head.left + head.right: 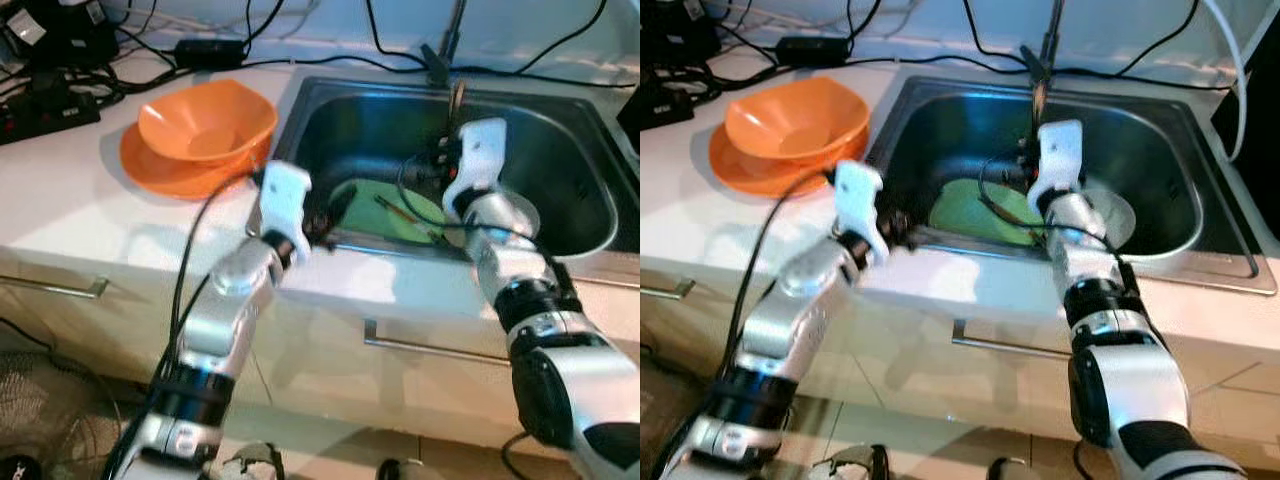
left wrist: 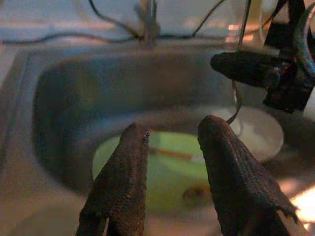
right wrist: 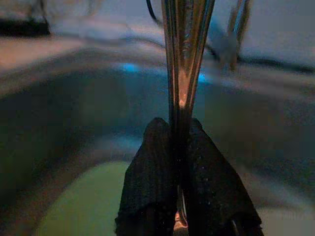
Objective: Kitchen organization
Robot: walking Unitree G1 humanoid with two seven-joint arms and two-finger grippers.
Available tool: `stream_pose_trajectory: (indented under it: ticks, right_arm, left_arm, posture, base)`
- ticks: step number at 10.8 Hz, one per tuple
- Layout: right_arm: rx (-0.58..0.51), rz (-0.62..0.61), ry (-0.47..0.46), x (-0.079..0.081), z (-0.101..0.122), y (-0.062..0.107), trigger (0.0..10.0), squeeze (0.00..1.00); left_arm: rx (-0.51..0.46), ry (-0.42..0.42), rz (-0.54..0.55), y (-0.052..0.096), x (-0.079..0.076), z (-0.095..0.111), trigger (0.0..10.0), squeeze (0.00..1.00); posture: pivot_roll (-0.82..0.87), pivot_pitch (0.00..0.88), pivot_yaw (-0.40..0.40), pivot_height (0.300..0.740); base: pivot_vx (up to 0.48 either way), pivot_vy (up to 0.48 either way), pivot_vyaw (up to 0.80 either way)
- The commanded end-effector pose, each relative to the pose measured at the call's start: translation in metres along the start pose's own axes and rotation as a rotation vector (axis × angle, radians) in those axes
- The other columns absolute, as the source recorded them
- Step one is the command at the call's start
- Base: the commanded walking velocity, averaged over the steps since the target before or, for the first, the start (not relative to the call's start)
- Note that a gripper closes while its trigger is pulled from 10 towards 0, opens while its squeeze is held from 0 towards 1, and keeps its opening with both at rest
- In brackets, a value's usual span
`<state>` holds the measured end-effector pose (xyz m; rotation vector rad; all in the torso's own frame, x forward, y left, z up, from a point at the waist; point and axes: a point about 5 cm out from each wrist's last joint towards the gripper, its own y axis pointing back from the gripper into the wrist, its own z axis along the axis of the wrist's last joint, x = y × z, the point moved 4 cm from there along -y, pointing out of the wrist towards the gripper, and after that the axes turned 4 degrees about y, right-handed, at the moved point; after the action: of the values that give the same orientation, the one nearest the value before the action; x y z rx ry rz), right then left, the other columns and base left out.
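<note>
A steel sink (image 1: 560, 130) holds a green plate (image 1: 380, 205) with a thin brown stick (image 2: 172, 154) lying across it. Beside it rests a white dish (image 1: 1115, 215). My right gripper (image 3: 174, 129) hangs inside the sink above the plates, shut on the handle of a metal utensil (image 3: 184, 59) that stands upright toward the tap (image 1: 445, 55). At the sink's front rim my left gripper (image 2: 172, 130) is open and points in over the green plate, with nothing between its fingers. On the counter to the left an orange bowl (image 1: 205, 120) sits on an orange plate (image 1: 160, 170).
Black cables and a power strip (image 1: 45, 105) lie along the back of the white counter (image 1: 60, 210). A black adapter (image 1: 208, 50) sits behind the orange bowl. Drawer fronts with metal handles (image 1: 420, 345) run below the counter edge.
</note>
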<state>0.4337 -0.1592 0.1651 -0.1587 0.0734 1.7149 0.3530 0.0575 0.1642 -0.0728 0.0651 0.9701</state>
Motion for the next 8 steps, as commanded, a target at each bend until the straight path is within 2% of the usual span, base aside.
stream_pose_trajectory:
  ticks: [1,3,6,7,8]
  right_arm:
    - [0.009,-0.018,-0.005,-0.003,0.002,-0.003,10.0,0.00]
    - [0.076,-0.015,0.031,-0.001,-0.013,0.000,10.0,0.00]
    - [0.109,-0.018,0.015,-0.001,-0.018,0.000,10.0,0.00]
    - [0.112,-0.023,0.002,-0.001,-0.018,-0.001,10.0,1.00]
    - [0.108,-0.020,0.005,0.000,-0.017,-0.001,10.0,1.00]
  left_arm:
    - [0.010,-0.021,0.000,0.002,-0.001,0.000,10.0,0.00]
    - [0.033,-0.031,0.019,0.005,0.000,-0.007,10.0,0.00]
    - [0.039,-0.023,0.022,0.004,-0.004,-0.009,10.0,0.00]
    - [0.038,-0.024,0.018,0.004,-0.006,-0.009,10.0,0.00]
    - [0.038,-0.023,0.017,0.004,-0.006,-0.009,10.0,0.00]
  posture:
    - [0.14,0.077,0.012,0.740]
    - [0.15,0.077,0.002,0.740]
    - [0.16,0.069,-0.004,0.740]
    - [0.16,0.064,-0.005,0.740]
    - [0.16,0.059,-0.004,0.740]
  base:
    - [0.000,0.000,0.00]
    - [0.000,0.000,0.00]
    - [0.000,0.000,0.00]
    - [0.000,0.000,0.00]
    - [0.000,0.000,0.00]
